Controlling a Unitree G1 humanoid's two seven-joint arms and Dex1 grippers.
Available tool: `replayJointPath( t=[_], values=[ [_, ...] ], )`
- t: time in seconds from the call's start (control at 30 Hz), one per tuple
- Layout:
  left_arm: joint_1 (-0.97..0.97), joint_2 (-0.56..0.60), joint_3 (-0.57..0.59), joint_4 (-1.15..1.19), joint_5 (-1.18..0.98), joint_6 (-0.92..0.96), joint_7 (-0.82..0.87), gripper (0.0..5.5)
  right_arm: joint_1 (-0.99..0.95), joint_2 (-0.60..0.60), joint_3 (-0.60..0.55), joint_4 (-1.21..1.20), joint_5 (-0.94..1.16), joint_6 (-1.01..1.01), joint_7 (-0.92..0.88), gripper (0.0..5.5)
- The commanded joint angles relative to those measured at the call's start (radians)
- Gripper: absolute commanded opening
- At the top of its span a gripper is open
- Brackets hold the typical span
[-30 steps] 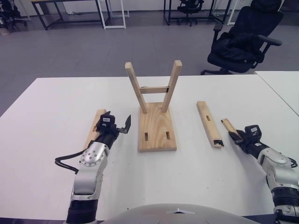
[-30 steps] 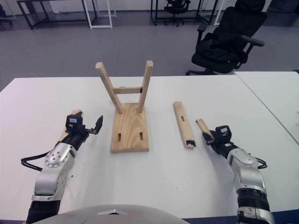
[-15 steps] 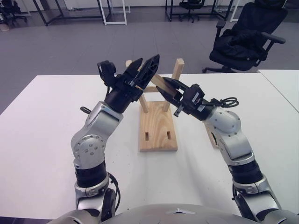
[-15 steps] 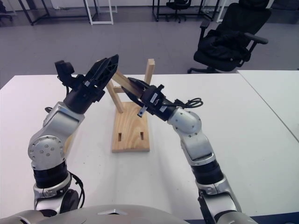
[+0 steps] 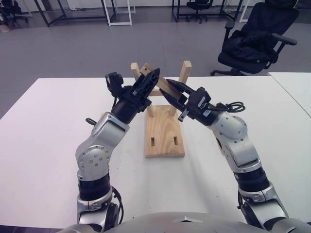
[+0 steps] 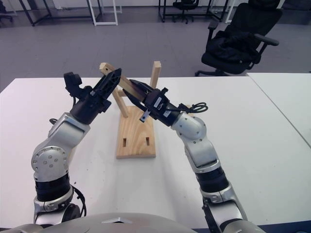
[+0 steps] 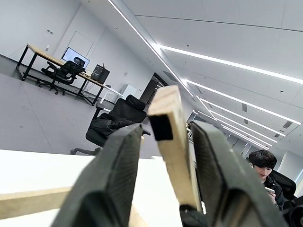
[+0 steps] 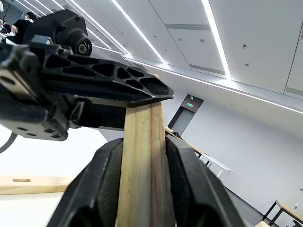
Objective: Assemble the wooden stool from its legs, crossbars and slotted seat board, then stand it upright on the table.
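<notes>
1. Over the middle of the white table (image 5: pixel 48 126), the seat board (image 5: pixel 164 138) lies flat with its two open slots toward the near end.
2. At the board's far end two legs stand up out of it: the left upright leg (image 5: pixel 134 68) leans to the left, the right upright leg (image 5: pixel 183 73) leans to the right, and a crossbar (image 5: pixel 158 93) joins them.
3. Both arms are raised over the board, meeting in front of those uprights, and between them a loose crossbar (image 5: pixel 164 85) hangs in the air, slanting from high on the left down to the right.
4. Right gripper (image 5: pixel 171 91): it's clamped on the lower right part of the loose crossbar. In the right wrist view its pads (image 8: pixel 184 184) press flat against both sides of the wood.
5. Left gripper (image 5: pixel 151 80): it sits around the loose crossbar's upper left end. In the left wrist view its fingers (image 7: pixel 116 175) stand on either side of the wood, with one finger against it and a clear gap at the other, so they are parted and not pinching.
6. The two grippers are very close, almost tip to tip along the crossbar.
7. Another wooden part (image 8: pixel 28 183) with a slot lies flat on the table.
8. Back on the floor, far right, stands a black office chair (image 5: pixel 252 43).
</notes>
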Motion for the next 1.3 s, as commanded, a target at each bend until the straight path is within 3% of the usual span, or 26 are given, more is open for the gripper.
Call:
replayJointPath(
  t=[0.03,0.23,0.43,0.57,0.67,0.87,1.3],
  values=[
    [0.024,-0.003,-0.004,0.004,-0.022,-0.008,0.001,1.12,0.013,-0.008,0.006,-0.006,-0.019,-0.008,0.004,1.32],
    [0.030,0.000,-0.001,-0.004,-0.060,-0.019,-0.004,0.41,0.019,-0.011,0.007,-0.001,-0.024,-0.004,0.007,1.32],
    [0.112,0.070,0.023,-0.010,-0.012,-0.026,-0.012,0.41,0.057,-0.028,0.017,-0.011,-0.021,0.044,0.025,2.78],
    [0.280,0.248,0.171,0.033,0.105,-0.055,-0.074,0.41,0.156,-0.064,-0.004,0.005,-0.044,0.033,0.015,3.50],
    [0.365,0.348,0.324,0.210,0.144,-0.072,-0.126,0.41,0.207,-0.064,-0.023,0.062,-0.063,0.008,-0.021,3.99],
    [0.318,0.346,0.383,0.464,0.197,-0.171,-0.212,0.41,0.245,-0.050,-0.031,0.146,-0.089,-0.040,-0.059,4.04],
    [0.326,0.330,0.401,0.512,0.240,-0.247,-0.245,0.41,0.257,-0.050,-0.029,0.197,-0.089,-0.072,-0.057,4.04]
  ],
)
